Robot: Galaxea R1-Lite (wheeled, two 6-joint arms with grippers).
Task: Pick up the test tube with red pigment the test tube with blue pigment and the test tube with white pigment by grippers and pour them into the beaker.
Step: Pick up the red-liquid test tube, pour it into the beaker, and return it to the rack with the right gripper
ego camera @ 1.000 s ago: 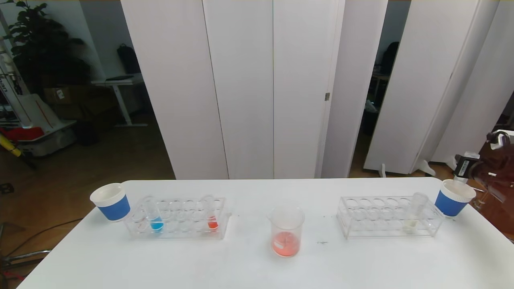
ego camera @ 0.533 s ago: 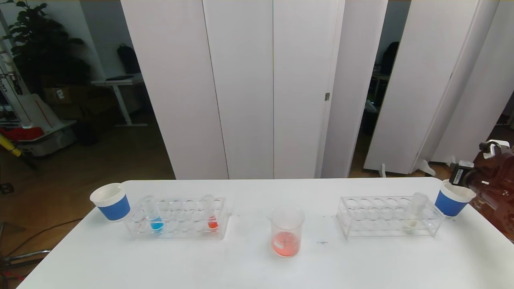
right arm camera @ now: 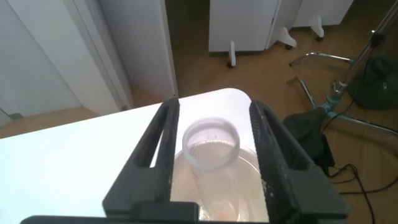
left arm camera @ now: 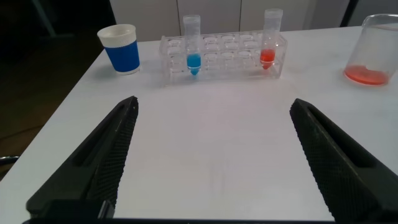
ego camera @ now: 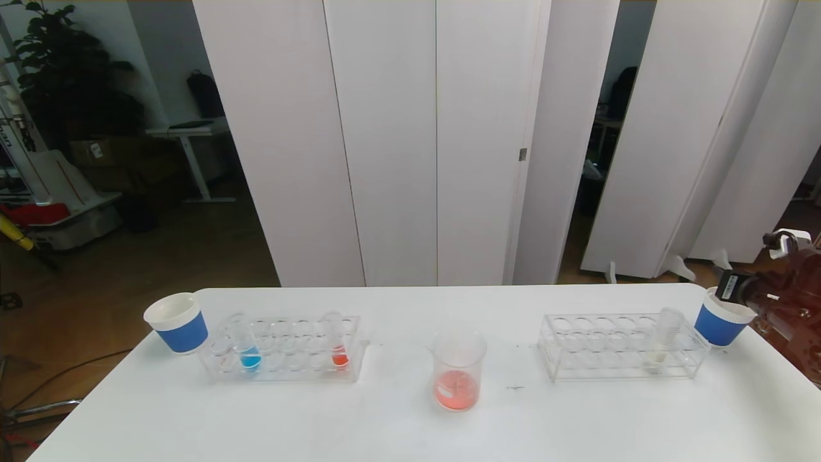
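Two tubes are standing in the left rack point(ego camera: 285, 351), at the beaker's point(ego camera: 457, 369) nine o'clock: the test tube with blue pigment point(ego camera: 247, 350), then the test tube with red pigment point(ego camera: 337, 346). The left tool point(left arm camera: 211, 106) is hovering low over the worktop point(ego camera: 385, 423) with its jaws spread wide, facing that rack. If it is closing off-centre on the slim blue tube, it may be dragging the light rack or tipping pigment out. The beaker is already holding orange-red liquid. At its three o'clock, the test tube with white pigment point(ego camera: 664, 340) is waiting in the right rack point(ego camera: 609, 350). The right tool point(right arm camera: 213, 106) is open around an empty clear tube point(right arm camera: 211, 146) standing in the paper cup point(ego camera: 725, 321); drawing back off-centre may be toppling that cup.
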